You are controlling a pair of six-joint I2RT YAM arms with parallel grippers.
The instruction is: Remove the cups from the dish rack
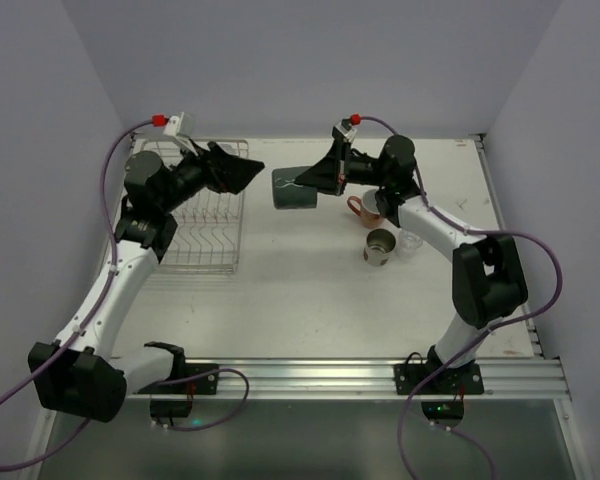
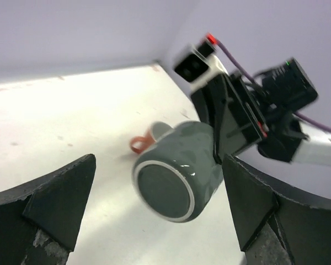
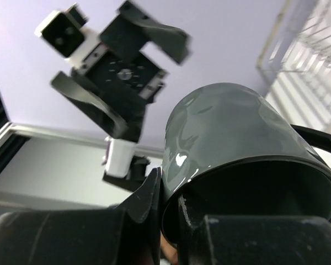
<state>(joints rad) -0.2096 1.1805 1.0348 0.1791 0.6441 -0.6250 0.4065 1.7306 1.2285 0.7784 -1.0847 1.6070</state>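
Observation:
My right gripper [image 1: 323, 180] is shut on the rim of the dark green mug [image 1: 295, 190], one finger inside and one outside, holding it sideways above the table; the mug fills the right wrist view [image 3: 237, 138] and shows base-first in the left wrist view [image 2: 176, 176]. My left gripper [image 1: 248, 170] is open and empty, just left of the mug, beside the silver wire dish rack [image 1: 202, 215], which looks empty. The salmon-pink mug [image 1: 365, 208], the tan metallic cup [image 1: 379, 246] and a clear glass [image 1: 410, 241] stand on the table under my right arm.
The rack's wires show at the top right of the right wrist view [image 3: 309, 49]. The pink mug's handle [image 2: 139, 143] peeks out behind the green mug. Walls close in the table on the left, back and right.

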